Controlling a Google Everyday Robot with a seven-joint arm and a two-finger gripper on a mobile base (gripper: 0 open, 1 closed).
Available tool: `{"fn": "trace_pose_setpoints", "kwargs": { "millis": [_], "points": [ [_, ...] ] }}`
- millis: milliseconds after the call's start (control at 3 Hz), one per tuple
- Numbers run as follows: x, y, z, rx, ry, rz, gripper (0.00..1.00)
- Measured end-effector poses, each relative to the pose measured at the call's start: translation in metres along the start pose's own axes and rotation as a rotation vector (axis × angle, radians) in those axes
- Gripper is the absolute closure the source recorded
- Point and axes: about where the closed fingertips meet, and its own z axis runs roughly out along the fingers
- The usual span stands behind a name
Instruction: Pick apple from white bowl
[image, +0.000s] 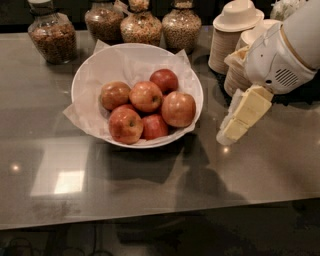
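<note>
The white bowl (75, 90) lined with crinkled white paper stands on the grey counter at centre left. It holds several apples. The apple (178, 109), the largest, glossy orange-red with a golden blush, lies at the bowl's right side against the rim. Smaller red apples (145, 96) lie to its left and behind it. My gripper (229, 133) hangs from the white arm at the right, pointing down and to the left. It is just right of the bowl's rim, apart from it, and holds nothing.
Several glass jars of grains and nuts (141, 22) line the back edge. Stacked beige paper bowls (234, 36) stand at the back right, behind my arm. The counter's front edge (150, 217) runs across the bottom.
</note>
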Motion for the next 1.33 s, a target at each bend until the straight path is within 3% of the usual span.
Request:
{"fn": "trace_pose_setpoints", "kwargs": {
  "millis": [333,667,1000,1333],
  "points": [
    [-0.019,-0.002,0.016,-0.055,-0.107,0.008,0.06],
    [-0.034,-0.003,0.031,-0.104,-0.167,0.007,0.09],
    [-0.046,-0.001,0.05,-0.135,-0.173,-0.014,0.14],
    [-0.051,-0.002,0.062,-0.135,-0.155,-0.027,0.15]
  ]
}}
